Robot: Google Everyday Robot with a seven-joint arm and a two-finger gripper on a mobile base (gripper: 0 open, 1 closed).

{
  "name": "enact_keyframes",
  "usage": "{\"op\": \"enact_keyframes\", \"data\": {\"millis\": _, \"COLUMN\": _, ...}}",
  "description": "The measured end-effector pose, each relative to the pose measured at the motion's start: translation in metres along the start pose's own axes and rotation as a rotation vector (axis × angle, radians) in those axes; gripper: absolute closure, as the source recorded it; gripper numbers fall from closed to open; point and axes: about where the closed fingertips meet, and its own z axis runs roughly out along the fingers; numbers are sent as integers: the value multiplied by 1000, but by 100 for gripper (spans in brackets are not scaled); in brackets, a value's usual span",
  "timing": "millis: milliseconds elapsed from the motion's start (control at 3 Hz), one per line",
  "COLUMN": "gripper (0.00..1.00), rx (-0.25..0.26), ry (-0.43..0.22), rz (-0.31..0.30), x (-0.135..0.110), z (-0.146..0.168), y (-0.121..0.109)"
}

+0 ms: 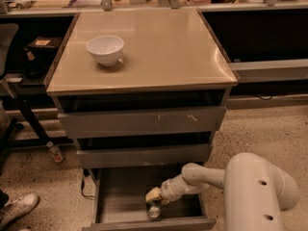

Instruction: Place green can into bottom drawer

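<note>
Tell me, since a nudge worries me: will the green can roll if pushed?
The green can, by the tool in the bottom drawer, is a small cylinder: probably light, and apt to roll if lying sideways. The flat floor may let it slide; the front panel should stop it.

Cream gripper [154,199] at green can [154,211] in grey bottom drawer [120,197]; white bowl [105,48] on beige cabinet top [166,47]
</note>
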Motion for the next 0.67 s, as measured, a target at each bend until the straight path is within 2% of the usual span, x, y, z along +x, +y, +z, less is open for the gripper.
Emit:
{"op": "enact_keyframes", "data": {"millis": 333, "gripper": 100, "rx": -21, "ry": -4, "rz": -10, "x": -16, "z": 14, "y": -11}}
{"op": "enact_keyframes", "data": {"millis": 667, "gripper": 100, "rx": -15, "ry": 1, "rz": -11, "x": -22, "z": 19, "y": -19}}
